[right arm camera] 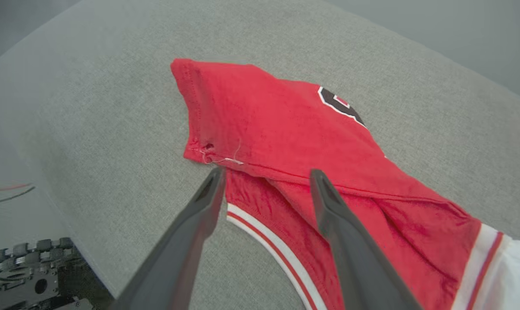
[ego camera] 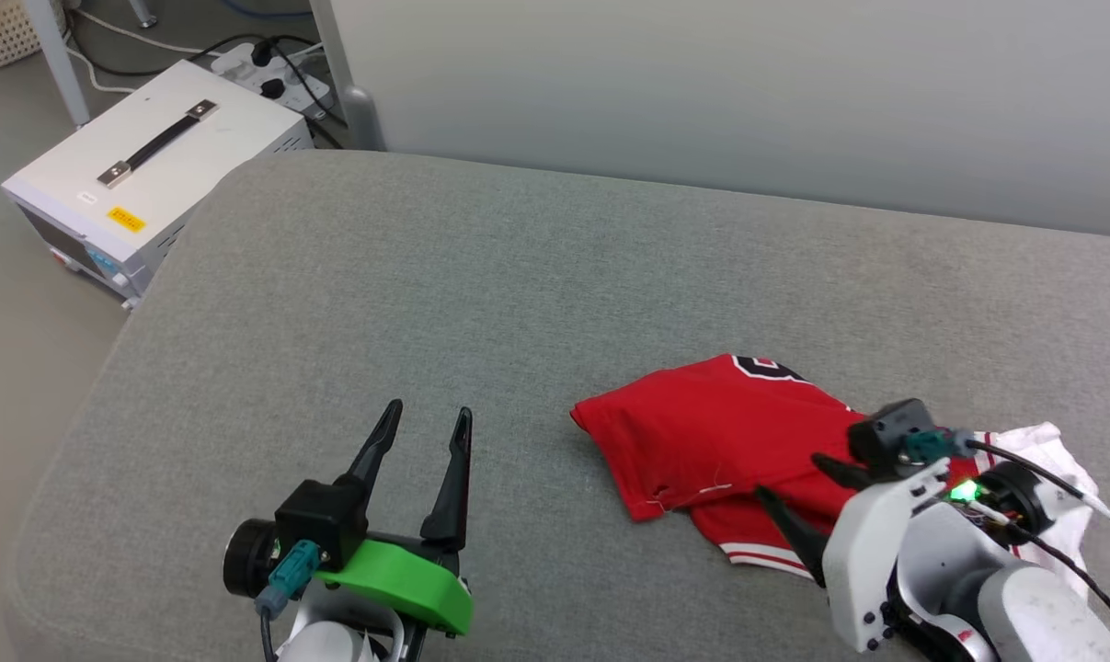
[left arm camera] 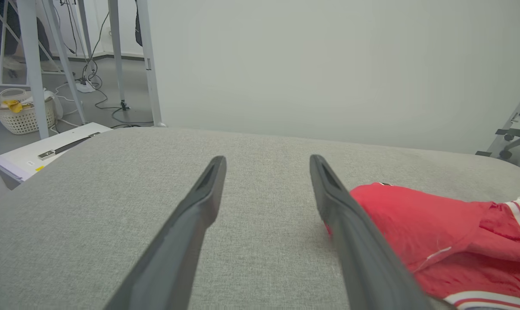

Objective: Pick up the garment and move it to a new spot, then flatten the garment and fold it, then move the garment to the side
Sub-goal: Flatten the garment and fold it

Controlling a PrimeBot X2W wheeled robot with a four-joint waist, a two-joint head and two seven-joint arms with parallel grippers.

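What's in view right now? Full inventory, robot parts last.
garment: 1, red with white sleeve and striped trim, rumpled on the cushion's right
cushion: 1, grey, centre
box: 1, white with black handle, floor left of cushion
power strip: 1, white, floor behind box
basket: 1, pale, floor far left
wall: 1, pale grey, behind cushion
left gripper: 1, black, jaws open, over bare cushion
right gripper: 1, black, jaws open at garment's near edge, holding nothing

Left end effector [ego camera: 430,408] spread wide, lower left — right end effector [ego camera: 789,475] likewise, lower right
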